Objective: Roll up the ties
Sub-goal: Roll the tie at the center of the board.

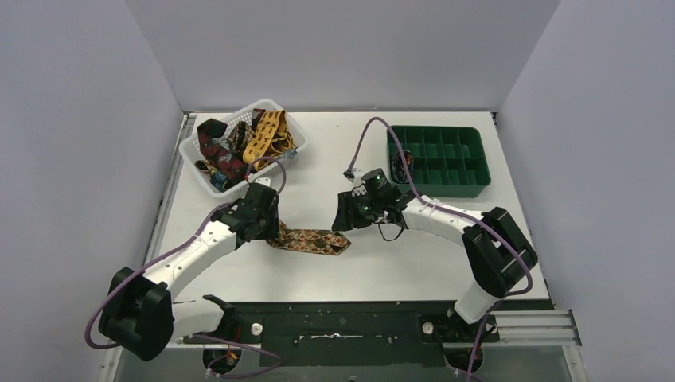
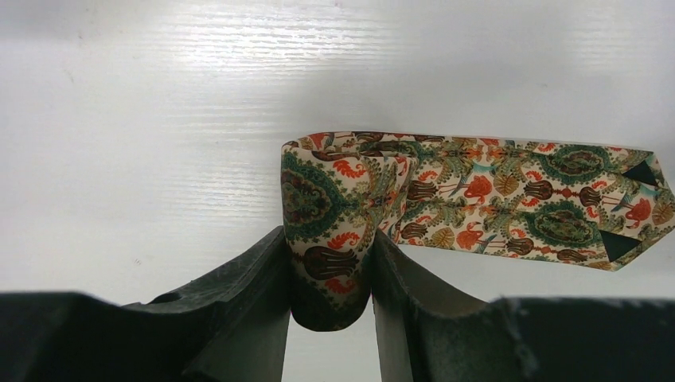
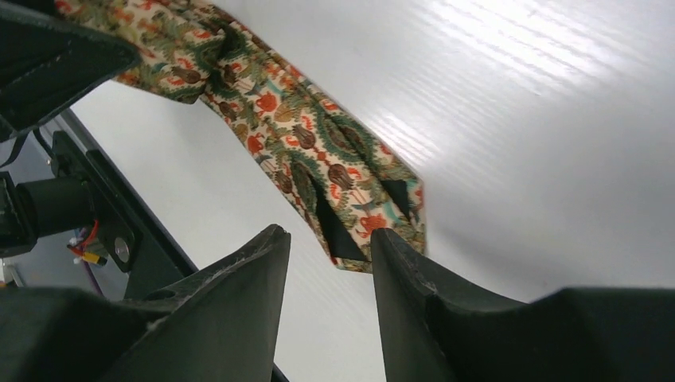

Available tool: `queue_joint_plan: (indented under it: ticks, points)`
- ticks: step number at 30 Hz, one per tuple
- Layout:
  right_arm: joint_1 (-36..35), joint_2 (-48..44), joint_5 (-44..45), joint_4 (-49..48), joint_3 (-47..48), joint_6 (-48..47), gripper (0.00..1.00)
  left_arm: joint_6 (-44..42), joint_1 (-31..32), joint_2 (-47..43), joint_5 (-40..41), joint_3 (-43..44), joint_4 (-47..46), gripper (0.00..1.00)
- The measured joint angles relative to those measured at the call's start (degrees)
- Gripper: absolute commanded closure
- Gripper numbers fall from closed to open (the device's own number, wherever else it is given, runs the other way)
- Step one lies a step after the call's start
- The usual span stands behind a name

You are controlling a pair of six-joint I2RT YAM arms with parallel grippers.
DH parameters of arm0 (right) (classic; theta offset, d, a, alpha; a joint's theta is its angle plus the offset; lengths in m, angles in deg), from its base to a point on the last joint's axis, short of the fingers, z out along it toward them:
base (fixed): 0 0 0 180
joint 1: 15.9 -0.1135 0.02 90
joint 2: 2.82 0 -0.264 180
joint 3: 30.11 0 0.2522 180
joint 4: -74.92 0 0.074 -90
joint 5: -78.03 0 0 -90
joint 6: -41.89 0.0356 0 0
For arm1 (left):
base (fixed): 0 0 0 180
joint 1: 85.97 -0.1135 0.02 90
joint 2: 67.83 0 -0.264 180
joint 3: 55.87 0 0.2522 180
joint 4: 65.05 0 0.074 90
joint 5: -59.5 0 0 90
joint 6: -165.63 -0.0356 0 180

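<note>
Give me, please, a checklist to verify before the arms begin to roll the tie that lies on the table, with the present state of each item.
1. Left gripper is shut on the folded end of the tie: ok.
2. Right gripper is open, ready to grasp: ok.
3. Right gripper holds the pointed end: not ok; the tip lies just beyond the open fingers, not gripped.
4. The free length of the tie lies flat and straight on the table: ok.
5. A coil is started: cannot tell; only one fold shows between the left fingers.
</note>
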State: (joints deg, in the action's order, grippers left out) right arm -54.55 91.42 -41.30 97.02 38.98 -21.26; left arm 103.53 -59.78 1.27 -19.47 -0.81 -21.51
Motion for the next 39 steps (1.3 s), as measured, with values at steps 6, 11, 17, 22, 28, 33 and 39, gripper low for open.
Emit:
queue_joint_plan:
  ticks: [6,11,17,22,28,33,39]
  points:
    - [4.4,-1.6,2.1,-1.4,-3.2,2.8,0.55,0.5,7.6,1.8,11.1,3.9,3.6,0.64]
    - [7.9,-2.2,2.6,-1.9,-5.6,5.2,0.55,1.9,12.9,3.6,18.8,5.8,5.8,0.64]
    - [10.2,-3.3,2.7,-2.3,-6.7,6.5,0.54,3.5,16.1,8.7,25.4,7.3,7.9,0.64]
    - [10.6,-3.4,2.7,-2.7,-6.9,6.9,0.54,5.0,18.5,12.7,29.0,8.6,9.0,0.64]
    - [11.3,-3.4,2.7,-2.7,-7.6,6.9,0.54,6.0,21.0,16.2,30.8,10.9,9.6,0.63]
    - [11.7,-4.0,2.7,-2.7,-8.0,6.9,0.54,6.4,22.8,19.0,31.1,12.6,9.6,0.63]
    - [11.9,-4.0,2.7,-2.8,-8.0,7.1,0.53,8.2,25.9,24.1,33.8,16.6,12.4,0.62]
